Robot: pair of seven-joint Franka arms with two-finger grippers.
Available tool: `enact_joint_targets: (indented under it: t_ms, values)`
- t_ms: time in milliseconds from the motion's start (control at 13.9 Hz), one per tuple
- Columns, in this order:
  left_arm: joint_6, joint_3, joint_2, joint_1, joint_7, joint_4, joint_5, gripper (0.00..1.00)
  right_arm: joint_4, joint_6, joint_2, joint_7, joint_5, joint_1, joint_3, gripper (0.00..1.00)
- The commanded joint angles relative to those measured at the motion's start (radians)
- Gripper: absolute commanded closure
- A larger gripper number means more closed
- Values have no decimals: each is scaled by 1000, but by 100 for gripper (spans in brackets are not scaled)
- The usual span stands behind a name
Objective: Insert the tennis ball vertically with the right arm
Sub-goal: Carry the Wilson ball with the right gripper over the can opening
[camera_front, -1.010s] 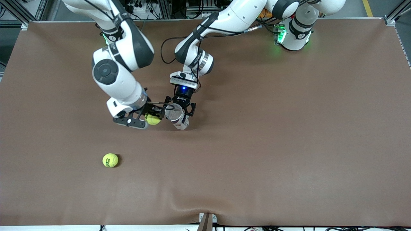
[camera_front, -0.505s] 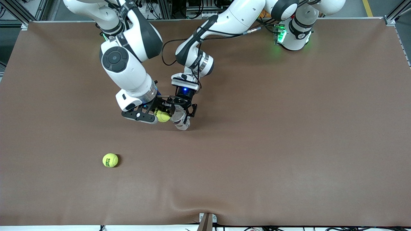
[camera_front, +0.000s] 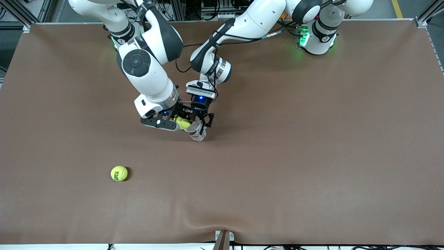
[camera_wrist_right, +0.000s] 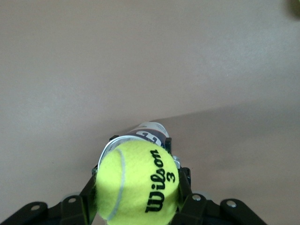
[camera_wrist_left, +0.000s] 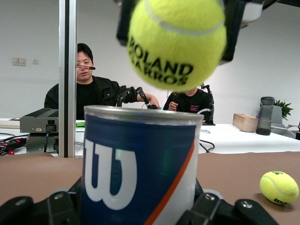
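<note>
Tennis ball (camera_front: 183,123), front view: my right gripper (camera_front: 175,122) is pinching it over the can (camera_front: 196,131). Left wrist view: my left gripper (camera_wrist_left: 140,211) is hugging the upright can, ball hanging above its rim. Right wrist view: ball is hiding the opening; off-centre release risks a rim bounce.
</note>
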Motion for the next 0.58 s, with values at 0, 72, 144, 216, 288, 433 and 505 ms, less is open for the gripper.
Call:
enact_joint_targets:
  t_ms: [0, 72, 144, 216, 288, 433, 505]
  values:
    - [-30, -19, 50, 13, -27, 64, 61, 19, 38, -4, 30, 14, 17, 20, -12, 100]
    - [-32, -19, 52, 13, -29, 64, 62, 19, 41, -2, 36, 17, 17, 22, -12, 100]
    - [-32, -17, 52, 13, -29, 64, 61, 19, 41, 5, 43, 20, 17, 27, -12, 100]
    - [-32, -18, 52, 13, -29, 64, 61, 19, 41, 19, 46, 34, 17, 28, -12, 100]
    - [-32, -19, 52, 13, -29, 64, 61, 19, 42, 21, 49, 37, 17, 28, -12, 93]
    - [-32, -17, 52, 13, -29, 64, 61, 16, 53, 16, 49, 39, 17, 25, -12, 67]
    - [-32, -18, 52, 13, -29, 64, 62, 16, 55, 15, 49, 39, 17, 25, -13, 54]
